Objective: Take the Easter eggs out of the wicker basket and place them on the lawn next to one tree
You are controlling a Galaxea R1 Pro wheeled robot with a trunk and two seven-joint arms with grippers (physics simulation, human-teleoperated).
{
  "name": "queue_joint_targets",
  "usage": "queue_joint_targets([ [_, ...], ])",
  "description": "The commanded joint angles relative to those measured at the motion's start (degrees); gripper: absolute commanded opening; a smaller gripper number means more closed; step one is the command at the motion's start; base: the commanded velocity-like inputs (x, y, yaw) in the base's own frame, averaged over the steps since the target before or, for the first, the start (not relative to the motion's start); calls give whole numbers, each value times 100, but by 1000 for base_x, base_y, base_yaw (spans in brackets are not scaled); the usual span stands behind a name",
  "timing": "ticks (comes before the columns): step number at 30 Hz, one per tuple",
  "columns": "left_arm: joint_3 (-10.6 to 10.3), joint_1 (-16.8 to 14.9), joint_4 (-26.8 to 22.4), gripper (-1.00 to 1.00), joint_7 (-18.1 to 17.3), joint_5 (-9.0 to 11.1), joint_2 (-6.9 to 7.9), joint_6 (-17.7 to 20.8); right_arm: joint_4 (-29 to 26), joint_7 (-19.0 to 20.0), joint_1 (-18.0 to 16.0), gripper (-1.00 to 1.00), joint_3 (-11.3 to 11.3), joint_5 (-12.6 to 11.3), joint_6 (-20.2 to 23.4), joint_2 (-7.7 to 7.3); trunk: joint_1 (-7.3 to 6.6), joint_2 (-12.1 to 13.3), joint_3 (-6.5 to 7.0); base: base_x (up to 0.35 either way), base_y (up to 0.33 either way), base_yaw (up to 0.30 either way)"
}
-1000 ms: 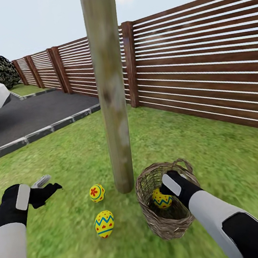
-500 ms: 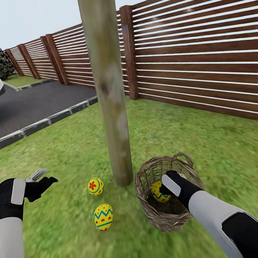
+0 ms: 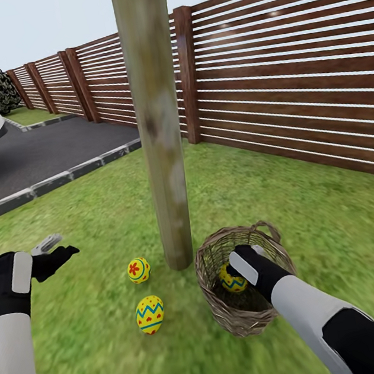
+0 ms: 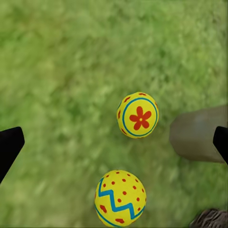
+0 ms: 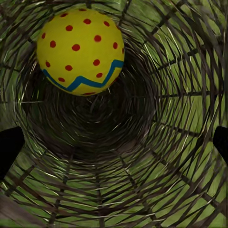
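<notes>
Three eggs are showing in all. Two are lying on the lawn [image 3: 116, 353] at lower left of centre in the head view, just beside the foot of the tree [image 3: 158, 125]: a flower-marked egg [image 3: 139, 270] nearer the trunk and a zigzag egg [image 3: 150, 315] below it. The third egg [image 3: 232, 280] is sitting inside the one basket [image 3: 230, 318], which is standing just right of the trunk.

The right gripper [image 3: 237, 263] is reaching down into the basket beside that egg; in the right wrist view its dark fingertips [image 5: 9, 149] are sitting wide apart at both edges, with nothing between them and the egg [image 5: 80, 50] off toward one side. The left gripper [image 3: 55, 250] is hovering over the grass at mid left, fingers apart and empty.

The egg looks small, hard, smooth and light, so it is likely to roll or slip; pinching across its widest middle seems safest. The open weave may snag a fingertip.
</notes>
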Motion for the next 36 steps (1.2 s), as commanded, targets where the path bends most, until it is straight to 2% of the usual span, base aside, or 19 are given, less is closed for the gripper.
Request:
queue_joint_targets([
  [1, 4, -3, -11, 100, 51, 60, -4, 19, -34, -49, -5, 100, 107, -59, -39, -5, 0, -2, -5, 144, 0, 0],
  [7, 3, -3, -13, 100, 50, 55, -18, 14, -67, -49, -5, 100, 226, -63, -253, 0, 0, -2, -5, 253, 0, 0],
  [22, 3, -3, -13, 100, 51, 55, -22, 2, -72, -49, -5, 100, 239, -63, -292, -1, 0, -2, -5, 126, -27, 0],
  [30, -6, -3, 3, 100, 52, 68, -33, 7, -72, -49, -5, 100, 233, -73, -292, -5, 0, -2, -5, 29, -12, 0],
  [36, -18, -3, 321, 100, 53, -24, -37, -121, -63, -49, -5, 100, 230, -80, -292, -6, 15, -10, -138, 3, -1, 0],
])
